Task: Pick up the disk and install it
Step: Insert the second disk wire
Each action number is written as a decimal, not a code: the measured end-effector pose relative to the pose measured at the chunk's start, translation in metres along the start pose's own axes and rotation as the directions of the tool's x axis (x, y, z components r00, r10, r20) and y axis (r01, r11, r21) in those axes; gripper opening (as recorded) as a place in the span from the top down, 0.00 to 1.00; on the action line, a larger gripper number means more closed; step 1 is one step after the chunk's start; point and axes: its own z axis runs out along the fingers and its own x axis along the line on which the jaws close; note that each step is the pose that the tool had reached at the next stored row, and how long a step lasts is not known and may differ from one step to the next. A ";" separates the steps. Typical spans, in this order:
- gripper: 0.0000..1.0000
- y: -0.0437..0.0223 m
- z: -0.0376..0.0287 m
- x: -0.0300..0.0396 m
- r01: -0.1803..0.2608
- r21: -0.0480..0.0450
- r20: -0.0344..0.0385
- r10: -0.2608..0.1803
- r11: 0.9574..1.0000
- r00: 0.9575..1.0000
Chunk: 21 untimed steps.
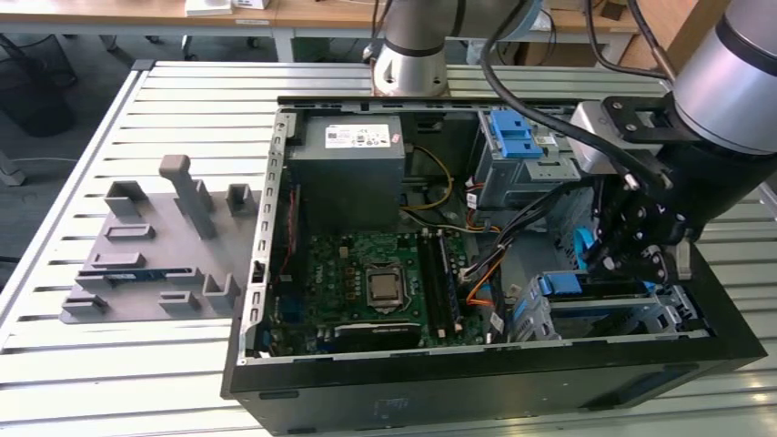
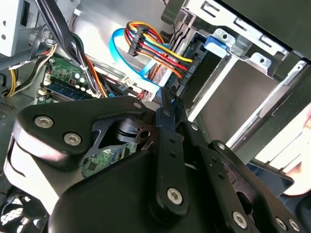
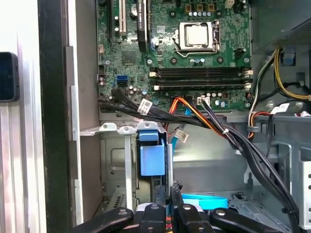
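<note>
While the arm leans in, pincer (image 3: 169, 190) nips the disk (image 3: 206, 201).

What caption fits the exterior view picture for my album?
Robot gripper low inside an open computer case, at the drive cage.

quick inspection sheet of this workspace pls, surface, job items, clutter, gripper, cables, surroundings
surface: slatted metal table, carrying an open computer case.
job's things: the disk cannot be told apart for certain; a blue bracket sits in the drive cage.
clutter: grey fixture block beside the case.
grippers: gripper low inside the case at the drive cage, fingers close together.
cables: multicoloured power bundle, blue data cable, black cables across the motherboard.
surroundings: desks behind the table.
</note>
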 end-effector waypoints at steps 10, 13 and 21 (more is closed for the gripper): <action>0.84 -0.0022 0.0009 0.0039 0.000 0.000 0.000 0.000 1.000 1.000; 0.84 -0.0029 0.0011 0.0042 -0.001 0.000 0.000 0.001 1.000 1.000; 0.84 -0.0051 0.0020 0.0042 -0.001 0.000 0.000 0.001 1.000 1.000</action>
